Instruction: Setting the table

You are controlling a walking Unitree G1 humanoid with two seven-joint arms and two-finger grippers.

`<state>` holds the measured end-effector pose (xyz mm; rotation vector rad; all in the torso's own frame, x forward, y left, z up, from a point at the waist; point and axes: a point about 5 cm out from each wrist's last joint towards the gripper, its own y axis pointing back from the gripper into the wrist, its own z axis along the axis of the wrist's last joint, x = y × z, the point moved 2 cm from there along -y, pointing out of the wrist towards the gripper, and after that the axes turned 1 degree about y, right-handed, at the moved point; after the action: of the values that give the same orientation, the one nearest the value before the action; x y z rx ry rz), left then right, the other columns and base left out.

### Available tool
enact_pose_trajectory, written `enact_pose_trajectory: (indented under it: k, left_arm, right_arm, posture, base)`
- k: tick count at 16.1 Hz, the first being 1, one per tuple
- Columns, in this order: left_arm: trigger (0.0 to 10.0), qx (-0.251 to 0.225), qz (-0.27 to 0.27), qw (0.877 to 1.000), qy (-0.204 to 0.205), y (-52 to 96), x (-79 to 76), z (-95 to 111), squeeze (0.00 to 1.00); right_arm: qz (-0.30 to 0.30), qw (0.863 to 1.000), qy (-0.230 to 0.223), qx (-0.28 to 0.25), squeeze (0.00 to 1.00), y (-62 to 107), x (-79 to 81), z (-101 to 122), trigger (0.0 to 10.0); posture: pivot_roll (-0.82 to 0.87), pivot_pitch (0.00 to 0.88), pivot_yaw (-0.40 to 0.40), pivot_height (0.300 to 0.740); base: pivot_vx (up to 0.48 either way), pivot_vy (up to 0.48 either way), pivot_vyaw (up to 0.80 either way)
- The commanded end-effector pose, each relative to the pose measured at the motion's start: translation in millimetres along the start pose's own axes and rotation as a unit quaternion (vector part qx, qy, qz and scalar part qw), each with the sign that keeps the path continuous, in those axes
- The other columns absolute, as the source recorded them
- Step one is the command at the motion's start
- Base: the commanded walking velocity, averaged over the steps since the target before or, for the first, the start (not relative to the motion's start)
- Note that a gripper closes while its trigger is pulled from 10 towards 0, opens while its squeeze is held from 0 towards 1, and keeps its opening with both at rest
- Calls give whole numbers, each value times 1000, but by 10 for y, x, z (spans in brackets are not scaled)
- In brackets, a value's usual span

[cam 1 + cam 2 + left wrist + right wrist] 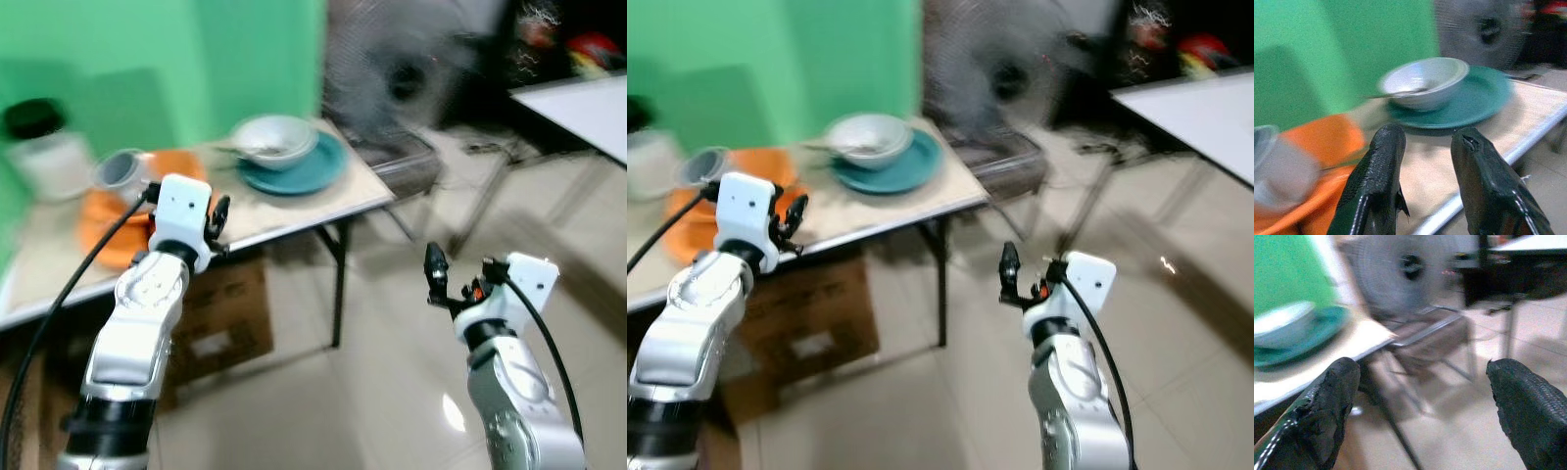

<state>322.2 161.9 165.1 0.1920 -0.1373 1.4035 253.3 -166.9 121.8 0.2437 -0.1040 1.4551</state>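
Both my grippers hold empty: left gripper (1422, 161) slightly parted over the table (323, 211) edge; right gripper (1422, 396) spread wide above floor. White bowl (274, 139) on teal plate (313, 171) at 12 o'clock.

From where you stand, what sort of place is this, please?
Probably a plain room in a home, used for eating. A folding table stands against a green wall and carries a white bowl on a teal plate. A floor fan stands on the glossy tiled floor.
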Motion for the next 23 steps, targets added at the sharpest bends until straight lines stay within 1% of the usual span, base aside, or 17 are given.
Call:
enact_pose_trajectory:
  k: [1,2,4,5,6,7,8,9,10,11,13,15,17,19,23]
  left_arm:
    - [10000,-3,-1,1000,-7,8,1,15,0]
    - [10000,-17,0,1000,6,-11,-4,66,0]
    - [10000,-12,-12,1000,4,-24,-26,79,0]
    - [10000,-14,-16,1000,17,-23,-33,82,302]
    - [10000,-14,-15,1000,22,-18,-32,84,408]
    - [10000,-23,-16,998,53,26,-26,106,1000]
    - [10000,-20,-12,998,52,55,-7,103,1000]
    - [10000,-19,6,999,48,82,43,101,1000]
    - [10000,-20,13,999,47,89,63,105,1000]
    - [10000,-13,24,999,37,101,105,89,1000]
    - [10000,-34,21,999,15,119,144,148,1000]
    - [10000,-38,18,999,18,123,155,184,1000]
    - [10000,-39,14,999,13,114,152,201,1000]
    - [10000,-39,9,999,13,111,147,201,1000]
    - [10000,-38,4,999,11,101,134,200,1000]
  right_arm:
    - [-2,1000,-1,-4,0,4,-9,13,10000]
    - [-1,1000,5,-8,0,-3,1,35,10000]
    - [2,1000,20,-12,0,-2,9,49,10000]
    - [4,1000,25,-14,0,-4,17,53,10000]
    - [7,1000,22,-14,0,-9,24,58,10000]
    - [23,999,28,-15,0,-35,53,75,10000]
    - [37,999,25,-11,0,-52,84,79,10000]
    - [51,998,28,-8,0,-78,118,89,10000]
    - [55,998,33,-8,0,-92,131,95,10000]
    - [64,997,40,-4,0,-117,154,94,10000]
    - [92,995,48,3,0,-152,217,79,10000]
    - [109,992,57,5,0,-159,265,75,10000]
    - [121,988,96,1,0,-168,309,88,10000]
    - [121,987,102,-2,0,-174,304,98,10000]
    - [120,988,92,-7,0,-171,294,116,10000]
  posture:
    - [33,0,29,740]
    - [32,0,28,740]
    - [35,0,25,740]
    - [36,0,21,740]
    - [36,0,21,740]
    - [54,0,1,740]
    - [62,0,-9,740]
    - [72,0,-21,740]
    - [74,0,-23,740]
    - [86,0,-34,740]
    - [100,0,-42,740]
    - [104,0,-43,740]
    - [103,0,-41,740]
    - [101,0,-38,740]
    - [96,0,-35,740]
  base:
    - [0,480,-800]
    - [0,0,-800]
    - [0,-480,-800]
    - [0,-480,-550]
    - [0,-480,-400]
    - [0,0,0]
    - [0,0,0]
    - [0,0,0]
    - [0,0,0]
    - [0,0,0]
    - [0,0,0]
    - [291,0,0]
    - [358,0,0]
    - [373,0,0]
    - [382,0,0]
